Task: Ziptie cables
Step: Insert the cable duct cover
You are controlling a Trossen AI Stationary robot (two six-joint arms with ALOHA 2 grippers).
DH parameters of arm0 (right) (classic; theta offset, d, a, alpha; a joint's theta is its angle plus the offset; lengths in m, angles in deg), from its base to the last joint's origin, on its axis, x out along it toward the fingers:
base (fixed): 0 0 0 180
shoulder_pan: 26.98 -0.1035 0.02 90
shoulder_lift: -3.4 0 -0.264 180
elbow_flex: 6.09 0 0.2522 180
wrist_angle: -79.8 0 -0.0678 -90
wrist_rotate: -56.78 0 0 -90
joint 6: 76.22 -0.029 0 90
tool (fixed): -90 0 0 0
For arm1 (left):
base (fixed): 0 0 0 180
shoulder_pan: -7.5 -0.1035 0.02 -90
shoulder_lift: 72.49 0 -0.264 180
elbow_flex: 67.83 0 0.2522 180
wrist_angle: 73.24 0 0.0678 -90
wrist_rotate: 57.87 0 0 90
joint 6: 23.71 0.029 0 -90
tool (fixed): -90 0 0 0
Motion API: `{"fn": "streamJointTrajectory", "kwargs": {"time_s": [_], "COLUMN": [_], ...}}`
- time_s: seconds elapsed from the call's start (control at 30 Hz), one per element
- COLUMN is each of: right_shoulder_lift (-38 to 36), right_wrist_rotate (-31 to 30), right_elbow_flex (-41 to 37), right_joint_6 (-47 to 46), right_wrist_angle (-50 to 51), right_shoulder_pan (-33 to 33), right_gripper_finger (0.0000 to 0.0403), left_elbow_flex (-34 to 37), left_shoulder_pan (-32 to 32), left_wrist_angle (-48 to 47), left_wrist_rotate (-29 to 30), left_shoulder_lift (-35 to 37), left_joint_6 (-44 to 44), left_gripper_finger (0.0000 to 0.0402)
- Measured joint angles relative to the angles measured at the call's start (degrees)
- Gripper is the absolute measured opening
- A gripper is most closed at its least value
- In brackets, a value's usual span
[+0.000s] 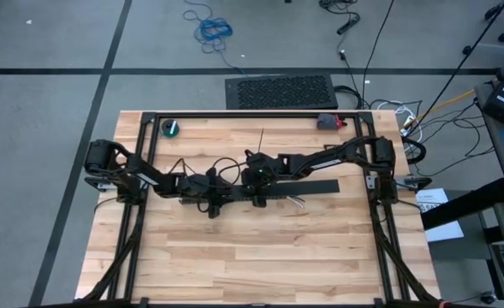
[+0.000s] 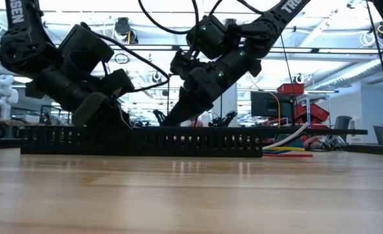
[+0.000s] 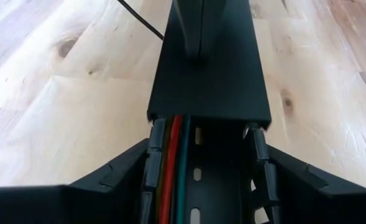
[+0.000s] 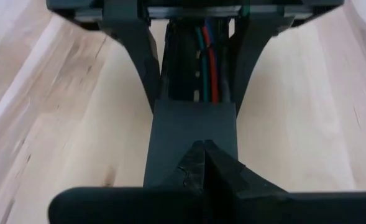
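The cables (image 3: 173,155) are found laid inside the slotted duct (image 2: 145,140), which lies across the middle of the worktop (image 1: 260,257). The duct's long axis is seen to run from the left arm's side to the right arm's side in the high view, and the cables follow the same axis. Their loose ends (image 2: 289,146) are seen protruding from the duct's right end in the low view, fanned slightly and resting on or just above the worktop.

A flat cover (image 3: 207,81) is seated over the part of the duct nearer the right arm; the stretch nearer the left arm is uncovered, with red and green wires exposed.

The left tool (image 3: 201,180) is placed astride the open stretch of duct, one finger on each outer wall; the fingers stand apart and it cannot be told whether the walls are pressed. The right tool (image 4: 202,163) is clenched, holding nothing, its tip set down on the cover.

No zipties can be identified with confidence in any view. The step in hand is judged to be cable containment in the duct rather than tying. The next move is judged to call for the duct to be steadied by the left tool while the cover is pressed or slid along the long axis, without any wire being pinched under its edge.
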Motion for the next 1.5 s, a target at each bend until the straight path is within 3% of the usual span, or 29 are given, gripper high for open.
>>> {"fn": "streamJointTrajectory", "kwargs": {"time_s": [0.57,0.77,0.97,1.07,1.33,1.5], "right_shoulder_lift": [0.7,-5.7,-7.5,-5.6,2.0,2.4], "right_wrist_rotate": [-0.2,-3.6,-4.1,-4.1,-1.2,-1.2], "right_elbow_flex": [2.8,2.9,2.9,2.9,4.3,4.3], "right_joint_6": [1.2,0.8,0.2,0.2,0.9,0.0], "right_wrist_angle": [-2.6,3.8,12.9,15.0,5.6,6.6], "right_shoulder_pan": [-0.4,-0.5,-1.0,-1.9,-2.0,-1.1], "right_gripper_finger": [0.0000,0.0000,0.0000,0.0000,0.0000,0.0000], "left_elbow_flex": [-1.4,-1.5,-1.5,-1.8,-9.1,-11.6], "left_shoulder_pan": [0.0,0.0,0.0,0.0,-0.1,-0.1], "left_wrist_angle": [0.0,0.0,0.0,-0.3,0.1,0.1], "left_wrist_rotate": [1.4,1.4,1.7,2.3,2.8,3.1], "left_shoulder_lift": [-0.2,-0.2,-0.2,-0.2,-7.9,-8.9], "left_joint_6": [1.3,1.5,1.5,1.5,2.4,3.2], "left_gripper_finger": [0.0244,0.0244,0.0244,0.0244,0.0244,0.0244]}}
